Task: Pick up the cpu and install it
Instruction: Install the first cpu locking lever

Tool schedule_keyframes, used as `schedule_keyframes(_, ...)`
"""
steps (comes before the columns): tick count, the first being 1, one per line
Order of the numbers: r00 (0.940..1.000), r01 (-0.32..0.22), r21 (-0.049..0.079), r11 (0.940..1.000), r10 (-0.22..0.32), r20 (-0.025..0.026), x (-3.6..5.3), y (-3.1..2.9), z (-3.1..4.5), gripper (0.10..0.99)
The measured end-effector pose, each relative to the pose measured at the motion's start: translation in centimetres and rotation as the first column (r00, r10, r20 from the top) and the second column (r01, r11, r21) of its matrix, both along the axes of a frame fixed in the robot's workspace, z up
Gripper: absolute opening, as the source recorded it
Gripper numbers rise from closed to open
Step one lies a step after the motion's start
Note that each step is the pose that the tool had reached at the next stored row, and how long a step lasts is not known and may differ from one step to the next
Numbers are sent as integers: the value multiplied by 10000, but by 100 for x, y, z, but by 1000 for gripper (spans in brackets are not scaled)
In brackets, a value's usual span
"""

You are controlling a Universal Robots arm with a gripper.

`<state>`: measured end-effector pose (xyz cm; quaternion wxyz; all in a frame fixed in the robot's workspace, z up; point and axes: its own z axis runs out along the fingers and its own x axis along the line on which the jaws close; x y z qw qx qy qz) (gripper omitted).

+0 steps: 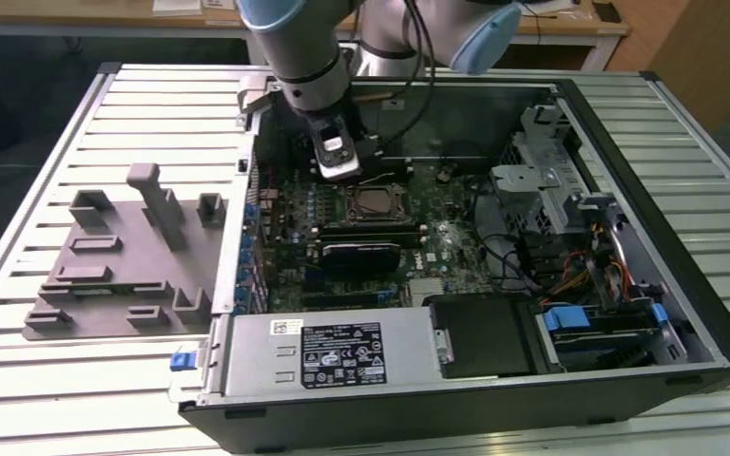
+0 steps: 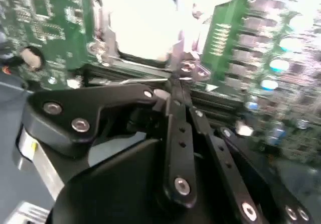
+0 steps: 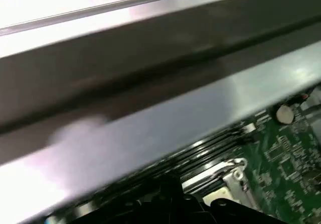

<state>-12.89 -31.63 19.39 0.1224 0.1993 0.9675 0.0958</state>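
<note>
Currently, the cpu [image 1: 374, 202] lies flat inside the motherboard socket [image 1: 351, 205] with its silver-grey top facing up. In the second wrist view it reads as a bright pale square framed by the socket's metal.

The gripper [image 1: 343, 177] hangs just beside the socket, at the corner toward the exterior view's left. It holds nothing. In the second wrist view its black fingers [image 2: 173, 128] converge until the tips meet, with no part between them, close to the socket's edge. Whether the tips touch the board cannot be told.

Surroundings, referenced to the socket:
- The green motherboard [image 1: 292, 220] carries the socket and extends on all sides of it.
- A black rectangular module [image 1: 362, 255] sits near the socket, on its side nearer the camera.
- The power supply [image 1: 327, 353] lies beyond that module, well apart from the socket.
- A cable bundle [image 1: 581, 275] lies well apart, toward the exterior view's right.
- A grey fixture block [image 1: 111, 256] rests on the slatted table [image 1: 73, 389], outside the computer case [image 1: 669, 199], well apart toward the exterior view's left.

In the first wrist view, a grey case wall [image 3: 150, 83] stands across the foreground, with a socket corner beneath it.
</note>
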Motion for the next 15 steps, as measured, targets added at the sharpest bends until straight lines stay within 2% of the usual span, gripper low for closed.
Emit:
schedule_keyframes(1, 10000, -1, 1, 10000, 1, 3, 1, 0, 23, 110)
schedule_keyframes(10, 10000, -1, 3, 10000, 1, 5, 2, 1, 431, 110)
schedule_keyframes(13, 10000, -2, 2, 10000, 2, 5, 8, 1, 449, 110)
schedule_keyframes(15, 10000, -1, 2, 10000, 1, -4, 55, 1, 448, 110)
